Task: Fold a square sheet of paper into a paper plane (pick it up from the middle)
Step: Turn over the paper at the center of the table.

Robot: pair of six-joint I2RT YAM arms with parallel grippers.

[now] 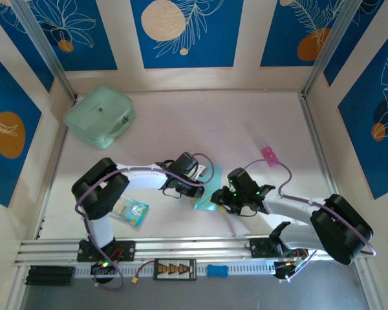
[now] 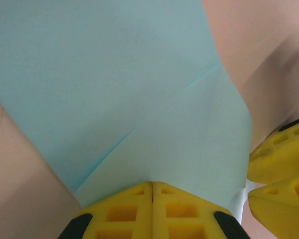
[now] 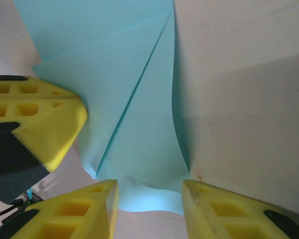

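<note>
The light-blue sheet of paper (image 1: 205, 197) lies partly folded at the table's middle, between my two grippers. Diagonal creases run across the sheet of paper (image 2: 139, 94) in the left wrist view. My left gripper (image 2: 152, 183) is shut on the sheet's near edge, its yellow jaws pressed together. In the top view the left gripper (image 1: 204, 183) reaches in from the left. My right gripper (image 3: 149, 193) stands open, and a curled end of the paper (image 3: 139, 124) sits between its fingers. From the top, the right gripper (image 1: 221, 196) meets the sheet from the right.
A mint-green zip pouch (image 1: 100, 116) sits at the back left. A small blue-and-white printed packet (image 1: 130, 210) lies by the left arm's base. A small pink object (image 1: 269, 154) lies right of centre. A metal rail (image 1: 194, 248) runs along the near edge.
</note>
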